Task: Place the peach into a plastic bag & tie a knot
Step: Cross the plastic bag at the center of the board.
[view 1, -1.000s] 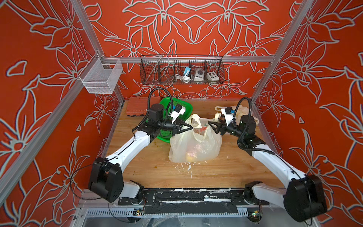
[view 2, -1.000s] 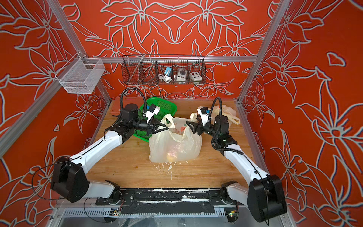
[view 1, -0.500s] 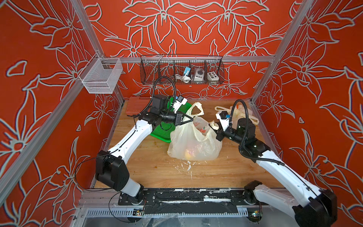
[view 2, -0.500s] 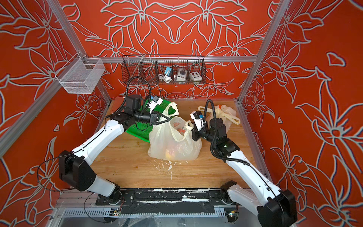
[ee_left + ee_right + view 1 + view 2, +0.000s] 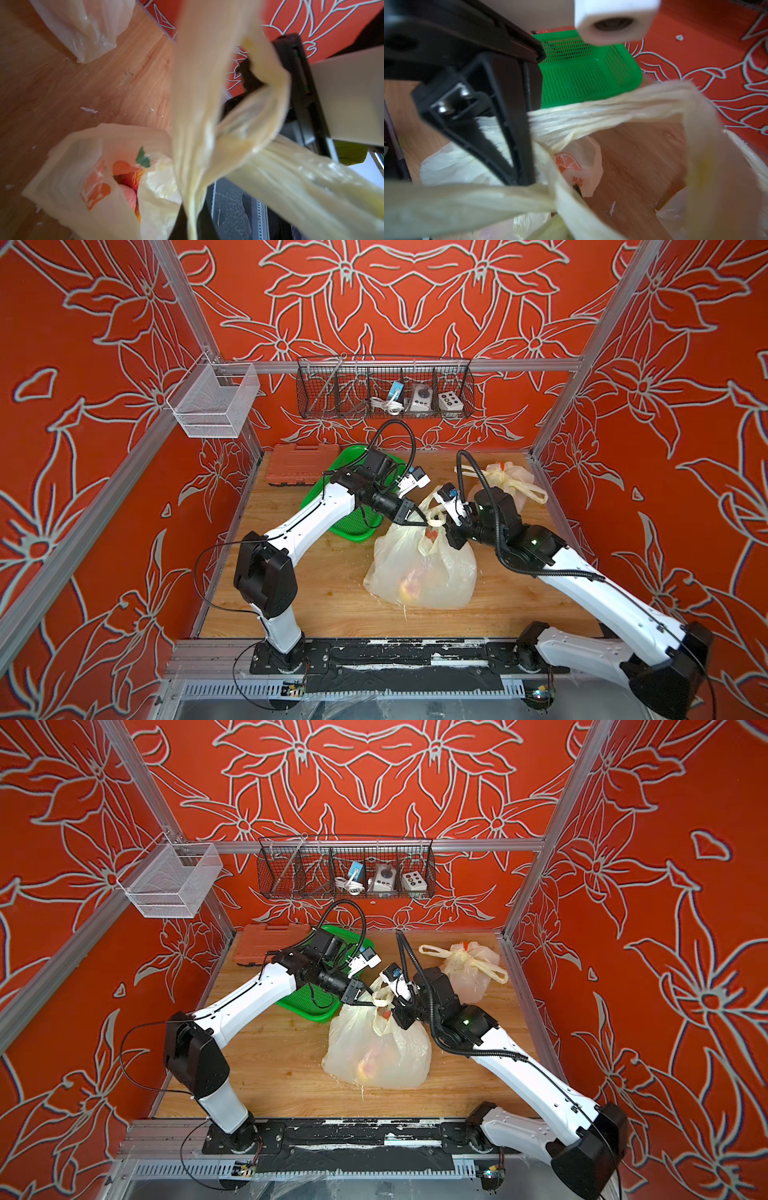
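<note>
A pale yellow plastic bag [image 5: 428, 572] [image 5: 386, 1052] sits on the wooden table. The peach [image 5: 409, 587] [image 5: 365, 1065] shows through its side, and its pink skin [image 5: 126, 187] shows through the bag's mouth in the left wrist view. My left gripper [image 5: 420, 521] [image 5: 365, 1002] [image 5: 192, 225] is shut on one twisted bag handle [image 5: 195, 104]. My right gripper [image 5: 446, 527] [image 5: 395, 1007] is close against it above the bag's mouth, shut on the other handle [image 5: 467, 203]. The two handles cross between the grippers. Plastic hides the right gripper's own jaws in its wrist view.
A green mesh basket [image 5: 353, 514] [image 5: 581, 72] lies under the left arm, with an orange tool case [image 5: 297, 466] to its left. A second, tied bag [image 5: 503, 483] sits at the back right. A wire rack [image 5: 384, 389] and a white mesh bin [image 5: 212, 402] hang on the walls.
The right gripper has shut on its handle. The left gripper moved its handle towards the back, then came forward to meet the right gripper over the bag's mouth.
</note>
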{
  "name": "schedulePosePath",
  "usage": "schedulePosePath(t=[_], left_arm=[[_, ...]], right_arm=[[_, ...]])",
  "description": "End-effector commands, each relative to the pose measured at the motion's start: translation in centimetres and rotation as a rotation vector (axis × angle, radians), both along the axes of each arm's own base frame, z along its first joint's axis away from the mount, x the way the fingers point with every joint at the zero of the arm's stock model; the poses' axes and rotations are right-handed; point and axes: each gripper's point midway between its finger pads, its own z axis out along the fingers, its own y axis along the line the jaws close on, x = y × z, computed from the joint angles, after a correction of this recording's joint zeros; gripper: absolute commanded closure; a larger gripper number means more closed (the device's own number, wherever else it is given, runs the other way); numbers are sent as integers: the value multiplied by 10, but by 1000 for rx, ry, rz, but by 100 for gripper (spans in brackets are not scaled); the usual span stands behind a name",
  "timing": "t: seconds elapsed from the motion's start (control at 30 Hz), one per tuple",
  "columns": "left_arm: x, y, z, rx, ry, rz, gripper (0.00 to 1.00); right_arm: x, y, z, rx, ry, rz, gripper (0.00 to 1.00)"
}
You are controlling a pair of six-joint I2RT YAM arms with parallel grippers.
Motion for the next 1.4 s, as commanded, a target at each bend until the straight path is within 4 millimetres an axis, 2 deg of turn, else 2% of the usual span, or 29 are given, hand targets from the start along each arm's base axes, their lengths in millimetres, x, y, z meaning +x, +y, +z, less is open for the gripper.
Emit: schedulePosePath(t=[0.0,0.1,0.4,0.8,1.1,1.17,1.27,1.37], left_arm=[[-7,1,14,-64,-103,-40,82],[-8,2,15,-75,-135,-37,69],[-16,4,31,-149,-256,-48,42],[-8,-4,38,-224,-350,-4,44],[-2,-5,38,-241,-368,28,59],[-2,-3,39,-248,-361,31,58],[-7,0,43,-261,-361,23,49],[-12,3,49,-278,-369,16,48]], right_arm=[[-6,6,1,21,46,24,100],[-11,13,6,57,58,60,100],[-21,25,4,79,137,126,100],[-29,36,11,123,196,181,100],[-36,40,12,132,215,224,100],[-38,38,8,125,225,222,100],[-40,38,5,129,235,225,100],[-41,38,7,136,238,230,100]])
